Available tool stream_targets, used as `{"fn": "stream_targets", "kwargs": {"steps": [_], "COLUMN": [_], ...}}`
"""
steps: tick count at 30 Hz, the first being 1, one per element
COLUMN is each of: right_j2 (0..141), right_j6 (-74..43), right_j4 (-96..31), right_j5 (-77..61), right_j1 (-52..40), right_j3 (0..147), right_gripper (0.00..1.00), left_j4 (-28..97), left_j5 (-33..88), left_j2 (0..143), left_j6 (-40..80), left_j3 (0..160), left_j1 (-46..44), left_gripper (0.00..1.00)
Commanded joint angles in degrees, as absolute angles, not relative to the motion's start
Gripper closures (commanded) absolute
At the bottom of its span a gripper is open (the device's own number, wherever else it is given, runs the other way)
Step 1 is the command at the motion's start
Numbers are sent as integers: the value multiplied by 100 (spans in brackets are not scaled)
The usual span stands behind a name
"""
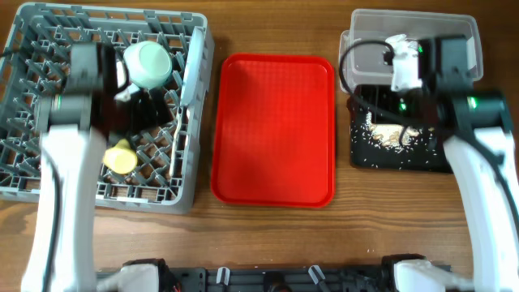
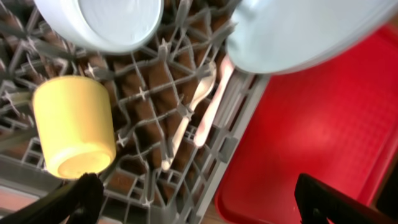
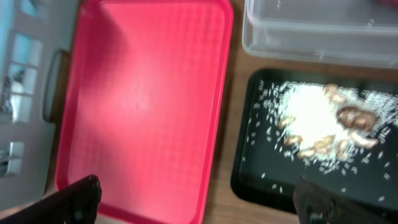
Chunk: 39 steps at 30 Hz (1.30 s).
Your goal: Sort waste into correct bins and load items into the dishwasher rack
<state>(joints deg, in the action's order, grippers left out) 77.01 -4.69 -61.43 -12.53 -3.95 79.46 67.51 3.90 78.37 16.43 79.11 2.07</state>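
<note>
A wooden surface (image 1: 268, 235) is seen from above, with a flat red serving tray (image 1: 274, 130) laid at its middle. To the left, the grey dishwasher rack (image 1: 32, 174) is set close beside the tray. Inside the rack, a pale green bowl (image 1: 148, 63) is placed near the far edge and a small yellow cup (image 2: 73, 124) is laid on its side nearer the front. Two white spoons (image 2: 193, 106) are lodged side by side between the pegs near the rack's tray-side wall. A larger pale dish (image 2: 298, 28) is propped at that wall – plate or bowl cannot be told.

The left claw (image 2: 205, 199) is held above the rack, its fingers spread wide and nothing gripped.

To the right of the red tray, a shallow black tray (image 3: 249, 174) is set. White rice (image 3: 305, 112) and brown bits (image 3: 351, 115) are scattered in it. A clear tub (image 3: 311, 43) is placed just behind it. The right claw (image 3: 199, 202) is held above this area – fully spread, nothing gripped.
</note>
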Motion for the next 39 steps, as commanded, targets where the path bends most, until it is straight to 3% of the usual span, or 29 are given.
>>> {"fn": "stream_targets", "kwargs": {"steps": [1, 7, 14, 39], "right_j2": [6600, 5041, 4453, 5135], "right_j6": [-384, -462, -449, -165], "right_j4": [-5780, -5518, -6101, -5645], "right_j5": [-1011, -375, -67, 97], "right_j1": [-390, -390, -390, -397], "right_j3": [7310, 6565, 6549, 6510], "right_gripper": [0, 0, 0, 0], "left_j4": [6158, 5483, 5529, 5529], "left_j5": [360, 401, 399, 397], "left_j2": [6434, 4189, 2928, 2742], "left_j6": [1321, 1396, 1393, 1391], "left_j3": [6779, 5306, 5181, 5181], "left_j1": [158, 161, 161, 161], "left_gripper": [0, 0, 0, 0]}}
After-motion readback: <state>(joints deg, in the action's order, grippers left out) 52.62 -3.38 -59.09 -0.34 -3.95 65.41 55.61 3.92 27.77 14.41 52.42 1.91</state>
